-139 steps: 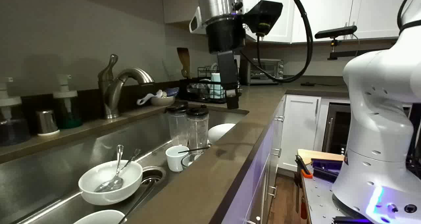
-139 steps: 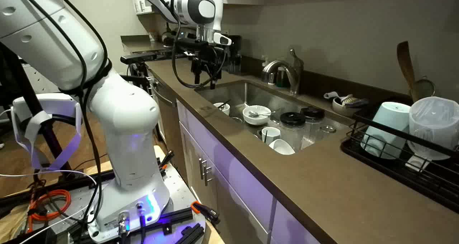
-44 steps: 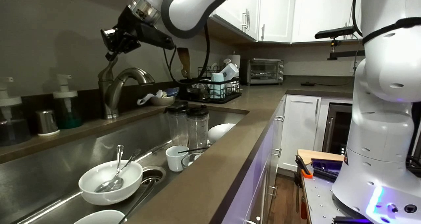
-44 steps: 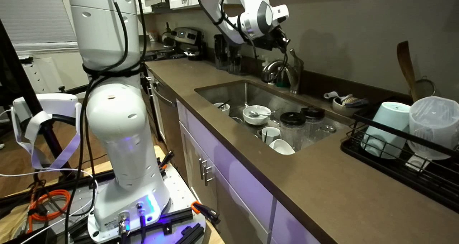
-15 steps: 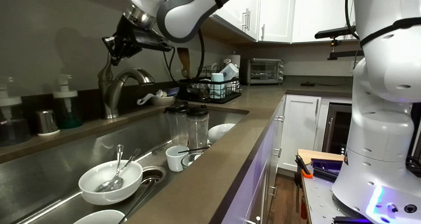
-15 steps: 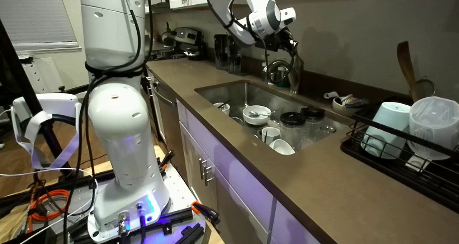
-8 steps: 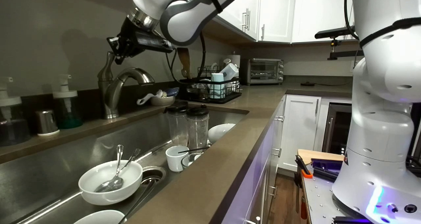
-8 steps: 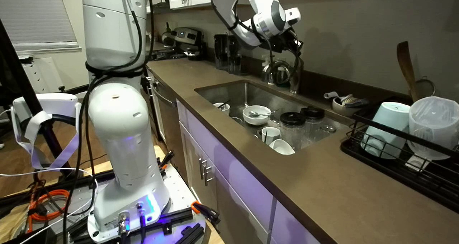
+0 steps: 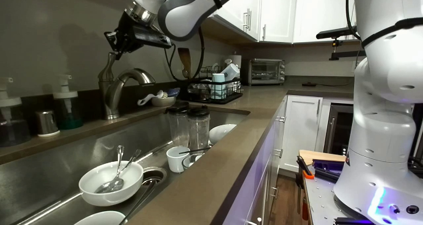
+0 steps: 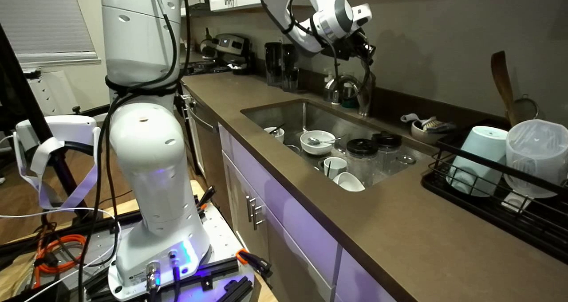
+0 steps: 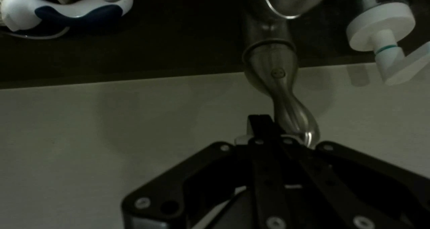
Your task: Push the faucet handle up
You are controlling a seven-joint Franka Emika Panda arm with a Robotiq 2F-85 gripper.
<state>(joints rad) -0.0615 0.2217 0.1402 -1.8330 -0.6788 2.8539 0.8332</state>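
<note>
At the back edge of the counter (image 9: 211,182), the gripper (image 11: 263,121) hangs higher by the faucet handle (image 11: 282,94)

On the left in an exterior view, a pump bottle (image 9: 65,94) with green liquid stands there. Next comes the handle, upright with a slight lean, atop the faucet (image 9: 113,102). Just beside its upper end sits the gripper, narrow: fingers drawn together, nothing visible between them. Against half a second ago it has shifted slightly higher while the handle looks much the same, so the lift is probably still to come, and tips this high could slip over the top. Whether they touch, I cannot tell. Farther right the spout (image 9: 137,73) arches toward the sink (image 9: 72,159).
</note>
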